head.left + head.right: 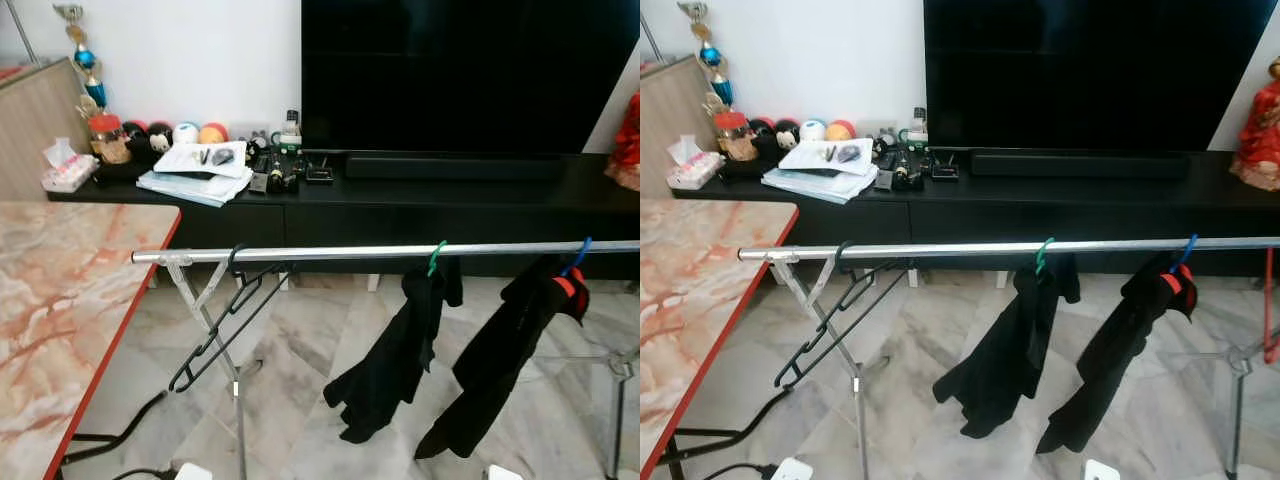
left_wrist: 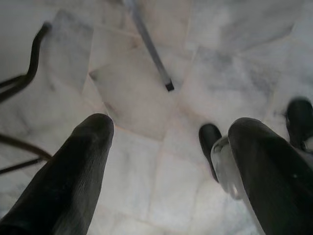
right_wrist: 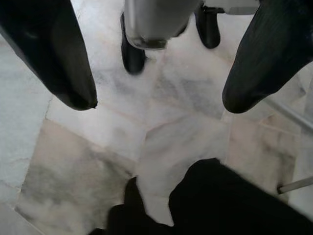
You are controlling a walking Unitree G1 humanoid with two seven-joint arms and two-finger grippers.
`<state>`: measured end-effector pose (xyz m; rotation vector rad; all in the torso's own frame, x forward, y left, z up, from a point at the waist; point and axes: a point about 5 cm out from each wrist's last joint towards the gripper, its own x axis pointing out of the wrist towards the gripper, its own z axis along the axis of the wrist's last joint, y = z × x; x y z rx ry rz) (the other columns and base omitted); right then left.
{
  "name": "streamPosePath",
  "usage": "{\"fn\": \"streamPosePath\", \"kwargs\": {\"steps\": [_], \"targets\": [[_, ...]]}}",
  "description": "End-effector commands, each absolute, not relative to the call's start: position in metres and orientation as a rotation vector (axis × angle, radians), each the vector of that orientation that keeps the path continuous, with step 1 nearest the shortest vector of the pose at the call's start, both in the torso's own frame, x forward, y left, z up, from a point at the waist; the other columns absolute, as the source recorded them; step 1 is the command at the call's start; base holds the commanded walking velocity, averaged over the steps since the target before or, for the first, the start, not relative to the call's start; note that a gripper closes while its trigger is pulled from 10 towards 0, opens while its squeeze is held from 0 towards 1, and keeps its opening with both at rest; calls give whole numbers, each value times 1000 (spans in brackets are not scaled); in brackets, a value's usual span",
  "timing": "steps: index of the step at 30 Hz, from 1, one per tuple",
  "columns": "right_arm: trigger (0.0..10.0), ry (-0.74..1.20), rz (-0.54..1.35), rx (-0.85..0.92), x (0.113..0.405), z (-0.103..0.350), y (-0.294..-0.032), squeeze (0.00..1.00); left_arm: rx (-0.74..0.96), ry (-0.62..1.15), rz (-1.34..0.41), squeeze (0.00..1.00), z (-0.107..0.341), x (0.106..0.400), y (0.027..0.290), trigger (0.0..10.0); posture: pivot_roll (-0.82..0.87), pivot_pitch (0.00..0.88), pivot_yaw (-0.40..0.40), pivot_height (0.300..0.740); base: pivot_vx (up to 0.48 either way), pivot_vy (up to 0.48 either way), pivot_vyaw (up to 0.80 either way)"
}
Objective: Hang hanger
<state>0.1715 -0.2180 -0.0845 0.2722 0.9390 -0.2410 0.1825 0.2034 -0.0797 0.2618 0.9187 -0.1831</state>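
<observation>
On the rail (image 1: 380, 252), up and ahead of both claws, the black hanger (image 1: 222, 320) already sits by its hook, tilted and empty.
Left gripper (image 2: 166, 161) and right gripper (image 3: 156, 93) both hang low with fingers spread, grasping nothing, pointed at the floor (image 2: 146, 117); a black garment (image 3: 215, 200) lies just beyond the right one. My reading: the hanging looks done; if anything remains, check the hook is fully over the rail and keep the arms away from the garments (image 1: 395, 360).
</observation>
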Motion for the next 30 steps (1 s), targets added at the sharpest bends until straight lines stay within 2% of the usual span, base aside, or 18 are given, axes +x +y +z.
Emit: {"fn": "streamPosePath", "kwargs": {"steps": [1, 9, 24, 30], "targets": [[10000, 947, -251, 263, 170, -84, -222, 0, 257, 923, -192, 0, -80, 182, 201, 10000, 126, 0, 5, 740, 281, 0, 0], [10000, 941, -257, 266, 170, -84, -222, 0, 260, 921, -187, 0, -80, 182, 202, 10000, 121, 0, 5, 740, 283, 0, 0], [10000, 747, -308, 360, 185, -74, -222, 0, 267, 923, -190, 0, -78, 187, 203, 10000, 87, 0, 9, 740, 0, 0, 0], [10000, 707, -304, 342, 190, -70, -223, 0, 268, 920, -187, 0, -77, 189, 202, 10000, 65, 0, 8, 740, 0, 0, 0]]}}
